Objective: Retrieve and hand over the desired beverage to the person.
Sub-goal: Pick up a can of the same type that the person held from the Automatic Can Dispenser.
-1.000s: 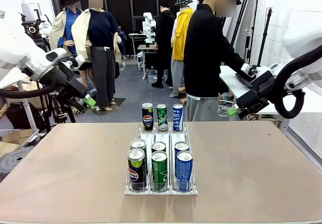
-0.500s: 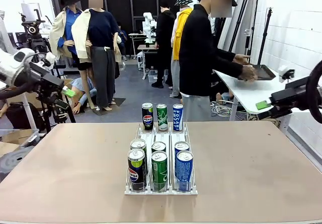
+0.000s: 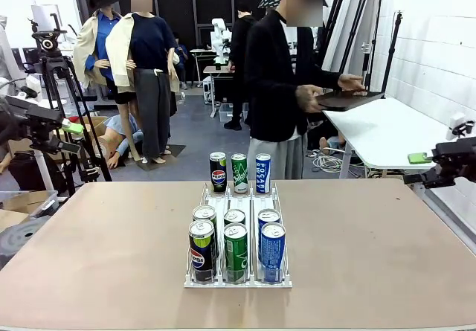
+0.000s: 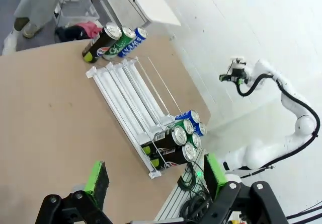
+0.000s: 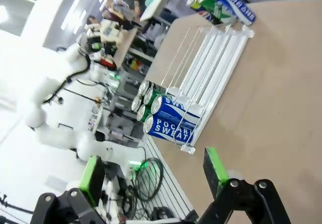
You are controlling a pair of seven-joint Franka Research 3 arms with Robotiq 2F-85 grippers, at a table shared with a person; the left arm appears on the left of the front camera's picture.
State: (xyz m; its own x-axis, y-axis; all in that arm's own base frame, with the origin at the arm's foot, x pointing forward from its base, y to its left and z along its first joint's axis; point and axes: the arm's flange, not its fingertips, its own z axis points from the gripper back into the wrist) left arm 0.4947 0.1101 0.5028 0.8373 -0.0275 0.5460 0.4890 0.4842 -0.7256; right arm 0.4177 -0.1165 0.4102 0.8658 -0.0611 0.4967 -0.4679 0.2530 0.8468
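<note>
The person [image 3: 277, 85] in the black open jacket and white printed T-shirt stands at the far side of the table, just beyond its far edge. Their body is turned toward picture right, and both hands are on a flat dark tray [image 3: 348, 100] next to a white side table [image 3: 379, 130].

In front of them, mid-table, a clear plastic three-lane rack [image 3: 238, 197] sits on the tan tabletop [image 3: 104, 256]. Three cans stand upright at its far end, one per lane: a black Pepsi can [image 3: 218, 172], a green soda can [image 3: 239, 172] and a blue Pocari Sweat can [image 3: 262, 172]. At the near end there are two more per lane, one behind the other: a black Pepsi pair [image 3: 201, 251], a green pair [image 3: 236, 252] and a blue Pocari pair [image 3: 272, 251]. The middle of each lane is bare.

Out on the wings, the left gripper [image 4: 153, 172] hangs high, out past the table's left side. Its jaws are spread wide, with nothing between the green pads. The right gripper [image 5: 153, 171] hangs out past the right side, also spread wide and carrying nothing. Both grippers are well apart from the rack and from the person.
</note>
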